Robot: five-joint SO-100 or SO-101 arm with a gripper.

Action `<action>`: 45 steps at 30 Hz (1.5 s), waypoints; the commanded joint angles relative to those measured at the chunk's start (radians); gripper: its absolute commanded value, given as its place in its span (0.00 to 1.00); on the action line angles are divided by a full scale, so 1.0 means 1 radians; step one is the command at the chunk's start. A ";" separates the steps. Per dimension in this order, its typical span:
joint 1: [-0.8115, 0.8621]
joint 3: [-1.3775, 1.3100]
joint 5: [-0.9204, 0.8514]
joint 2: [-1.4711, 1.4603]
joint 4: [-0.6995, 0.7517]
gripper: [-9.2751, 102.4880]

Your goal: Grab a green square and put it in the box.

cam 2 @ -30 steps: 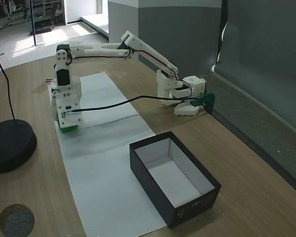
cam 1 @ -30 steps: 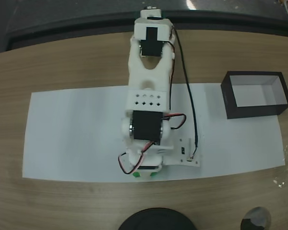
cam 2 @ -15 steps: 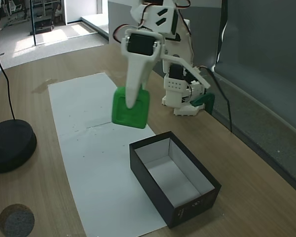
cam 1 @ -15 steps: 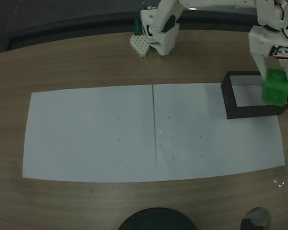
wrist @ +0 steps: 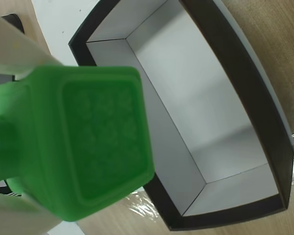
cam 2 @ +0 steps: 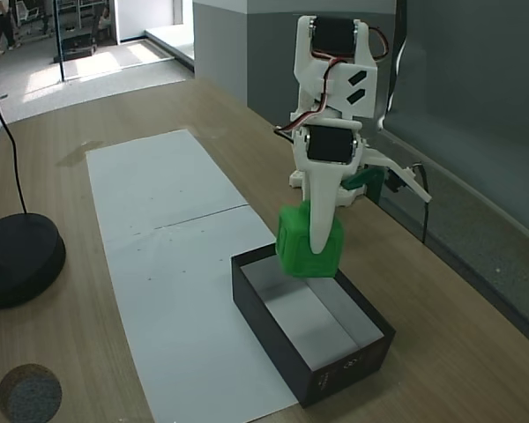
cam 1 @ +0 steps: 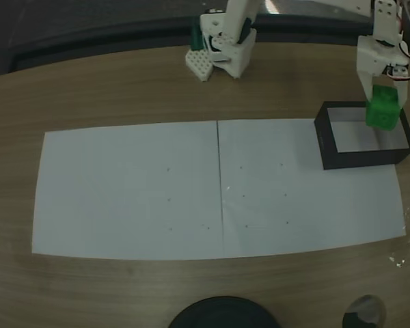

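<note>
The green square [cam 1: 383, 113] is a bright green cube held in my gripper [cam 1: 383, 117], which is shut on it. In both fixed views it hangs just above the end of the box [cam 1: 324, 145] nearest the robot base. From the side, the green square [cam 2: 308, 242] hangs above the black rim of the box [cam 2: 273, 348], with a white finger [cam 2: 321, 216] across its front and my gripper [cam 2: 310, 254] closed around it. In the wrist view the green square [wrist: 88, 142] fills the left, and the white inside of the box [wrist: 232, 73] lies open below it.
A long white paper sheet [cam 1: 137, 191] covers the wooden table left of the box. The robot base [cam 1: 222, 48] stands at the table's far edge. A round black disc [cam 2: 18, 260] and a small round pad [cam 2: 28, 392] lie near the front edge.
Earlier the gripper was down on the cube at the paper's front edge. It has since lifted the cube and swung it across to hang over the box.
</note>
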 commanded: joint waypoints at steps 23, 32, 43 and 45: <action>0.032 -0.034 0.035 0.199 0.052 0.20; 0.511 0.058 0.169 0.735 0.124 0.12; 0.980 0.815 0.150 1.419 -0.141 0.12; 0.988 0.911 0.152 1.516 -0.178 0.09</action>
